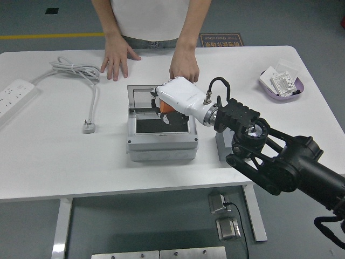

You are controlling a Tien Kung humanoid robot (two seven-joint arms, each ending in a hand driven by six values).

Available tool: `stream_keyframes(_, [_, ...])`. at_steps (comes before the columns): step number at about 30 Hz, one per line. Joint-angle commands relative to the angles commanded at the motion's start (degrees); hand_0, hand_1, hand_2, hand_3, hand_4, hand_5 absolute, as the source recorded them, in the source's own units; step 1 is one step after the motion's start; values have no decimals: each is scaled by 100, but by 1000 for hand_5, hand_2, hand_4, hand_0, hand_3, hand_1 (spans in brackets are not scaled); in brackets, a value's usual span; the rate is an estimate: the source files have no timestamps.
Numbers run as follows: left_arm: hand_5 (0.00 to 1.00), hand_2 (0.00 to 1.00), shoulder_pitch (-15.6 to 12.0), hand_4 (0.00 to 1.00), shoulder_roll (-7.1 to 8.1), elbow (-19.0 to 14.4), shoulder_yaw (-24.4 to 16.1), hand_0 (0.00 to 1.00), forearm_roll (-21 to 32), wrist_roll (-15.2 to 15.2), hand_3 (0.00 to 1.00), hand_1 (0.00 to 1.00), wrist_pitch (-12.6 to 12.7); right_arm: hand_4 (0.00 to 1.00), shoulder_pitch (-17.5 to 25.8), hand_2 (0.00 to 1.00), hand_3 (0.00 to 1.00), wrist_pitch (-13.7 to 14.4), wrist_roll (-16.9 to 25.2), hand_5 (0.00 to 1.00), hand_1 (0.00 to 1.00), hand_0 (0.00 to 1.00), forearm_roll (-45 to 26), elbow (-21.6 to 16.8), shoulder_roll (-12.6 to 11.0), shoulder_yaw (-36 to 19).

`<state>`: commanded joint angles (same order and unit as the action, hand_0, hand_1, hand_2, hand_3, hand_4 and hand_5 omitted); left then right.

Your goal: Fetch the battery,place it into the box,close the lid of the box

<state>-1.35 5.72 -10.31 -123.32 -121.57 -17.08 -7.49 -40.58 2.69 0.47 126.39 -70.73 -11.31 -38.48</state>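
One robot hand (171, 100), battery (166, 107) over box (161, 139)

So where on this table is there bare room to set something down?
Bare table runs along the near edge, left of and in front of the grey box, below the power strip cable. More between box and purple tray. Crowded: behind the box, the person's hands and the robot's right hand.

No lettering can be read with confidence. A dark floor mat (222, 39) beyond the white table (54, 162) carries a line of pale print, too small and blurred to make out. On the table's right side, small packets (284, 82) in a purple dish (280, 96) bear printed labels, likewise illegible.
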Motion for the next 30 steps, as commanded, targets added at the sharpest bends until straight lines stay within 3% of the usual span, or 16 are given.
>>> stream_keyframes(30, [653,717,32,883,43,0,2,641,-60,3,836,661,-16,60,46,269,276,60,-9,2,222,69,-35,287,124,172])
